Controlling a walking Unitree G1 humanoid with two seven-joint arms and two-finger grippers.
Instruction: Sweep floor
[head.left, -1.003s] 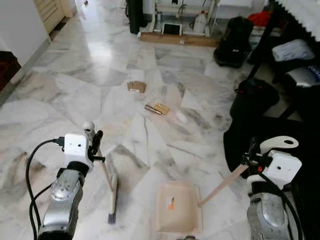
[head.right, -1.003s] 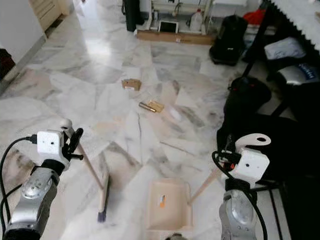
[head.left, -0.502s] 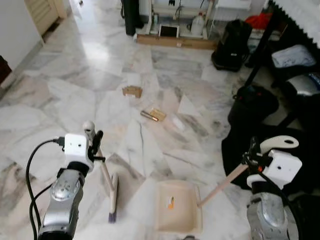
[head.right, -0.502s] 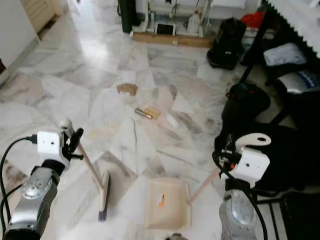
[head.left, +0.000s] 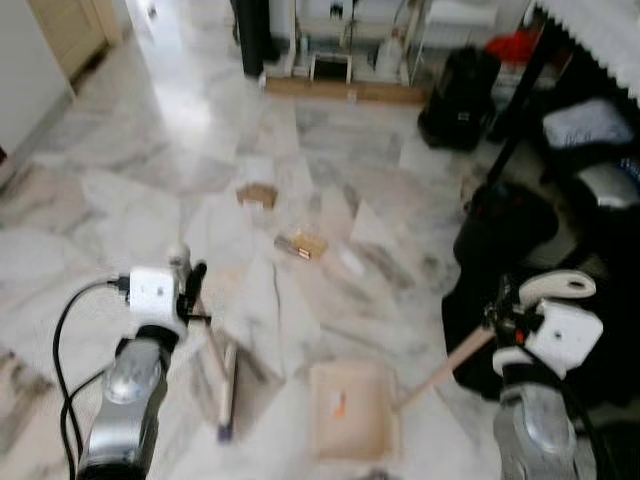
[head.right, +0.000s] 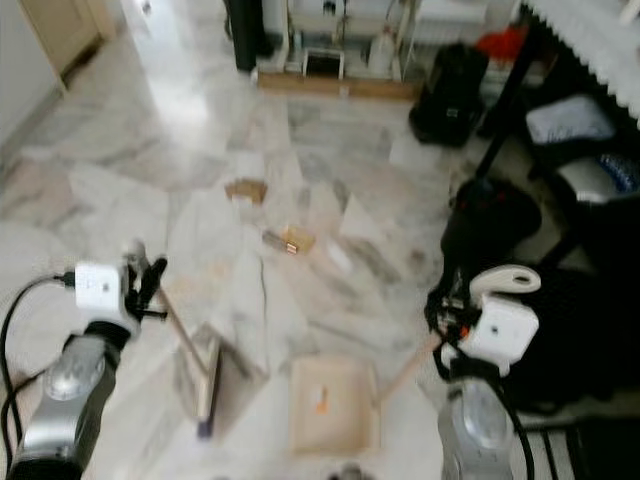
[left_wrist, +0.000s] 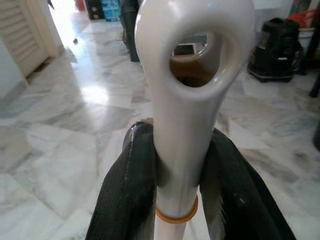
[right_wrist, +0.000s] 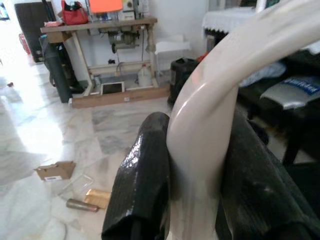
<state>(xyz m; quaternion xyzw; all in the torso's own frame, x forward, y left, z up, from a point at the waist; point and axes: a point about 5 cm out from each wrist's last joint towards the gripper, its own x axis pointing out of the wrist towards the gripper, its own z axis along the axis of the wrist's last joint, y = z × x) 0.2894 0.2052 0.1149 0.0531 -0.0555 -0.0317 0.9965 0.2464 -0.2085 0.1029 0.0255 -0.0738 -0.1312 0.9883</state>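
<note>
Since a second ago the whole scene is sliding down and blurring in both eye views, so the camera is moving with the walking robot, while broom and dustpan are keeping their places under the arms. From the left eye, the left pincer (head.left: 190, 290) is holding the broom (head.left: 222, 385) by the top of its handle, arm bent and raised so the stick is slanting down to the bristles resting on the floor (head.left: 150, 190), likely kept low and ready to push. The right pincer (head.left: 498, 318) is gripping the dustpan handle, which is angling down to the dustpan (head.left: 352, 410) lying flat just beside the broom head, its mouth apparently facing left toward the broom. The litter is sitting well apart up the floor: a cardboard scrap (head.left: 257, 194), a gold packet (head.left: 309, 243) with a dark tube touching it, and a clear wrapper (head.left: 350, 260). From the right eye, the same layout is showing, with a black bag (head.right: 488, 218) near the right arm. Through the left wrist, both fingers (left_wrist: 127, 195) are pressing against the white looped handle (left_wrist: 182, 100), pinching it just above an orange ring. Through the right wrist, the fingers (right_wrist: 142, 185) are clamping the cream curved handle (right_wrist: 205, 130), and the scrap and packet are lying on the floor beyond, before a sewing desk (right_wrist: 100, 22).
</note>
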